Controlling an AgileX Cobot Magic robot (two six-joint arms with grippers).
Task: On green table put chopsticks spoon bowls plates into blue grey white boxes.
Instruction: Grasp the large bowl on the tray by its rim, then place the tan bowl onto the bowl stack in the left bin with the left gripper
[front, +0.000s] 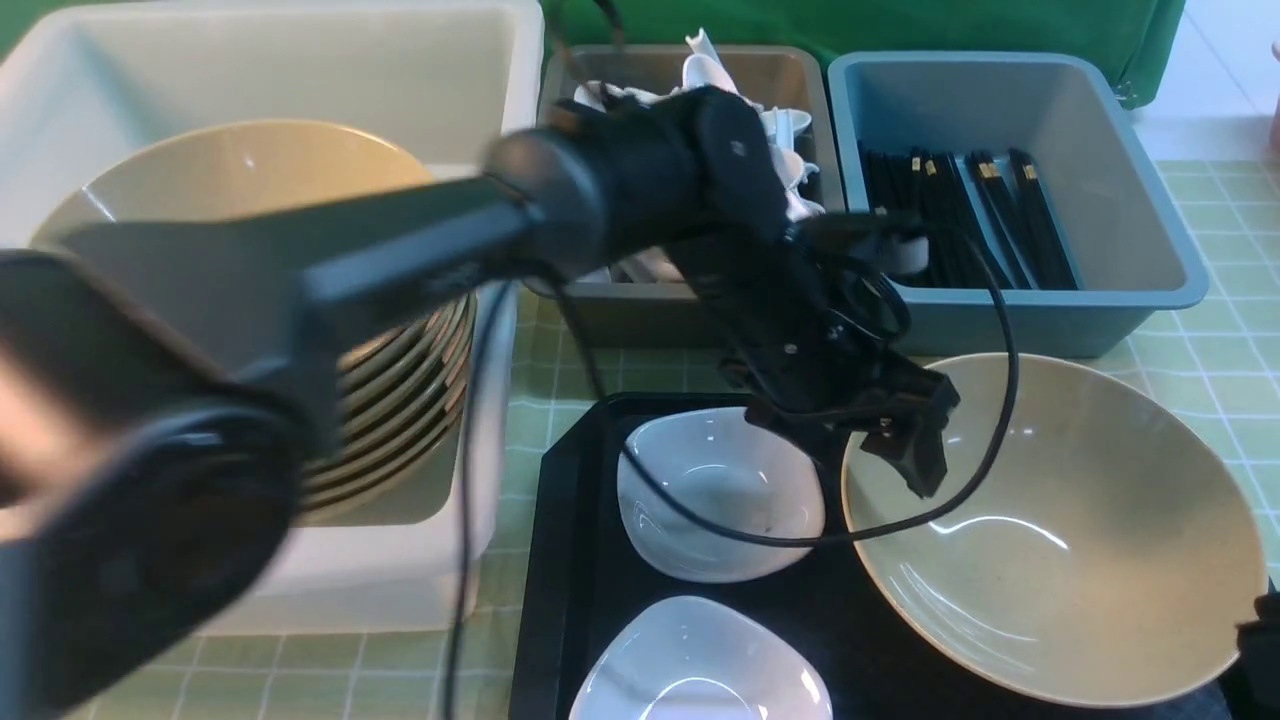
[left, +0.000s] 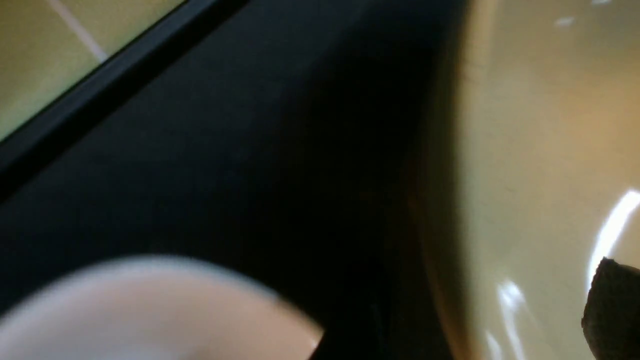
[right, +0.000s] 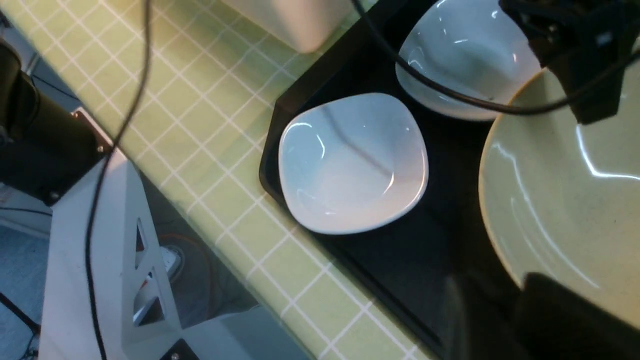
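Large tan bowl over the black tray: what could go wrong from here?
1. The left gripper hangs over the left rim of the wide glossy tan bowl, the right gripper at its near edge; an uncoordinated pull might tip it on the flat black tray.
2. The left arm's black cable droops across the small white rounded-square dish and the bowl; it could snag and drag the dish.

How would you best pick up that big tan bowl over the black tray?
Probably by its thin rim, coming straight down from above, one finger inside and one outside. The big tan bowl is too wide to span, is held up at its right edge by the right gripper, and its flared wall lifts the rim clear of the tray.
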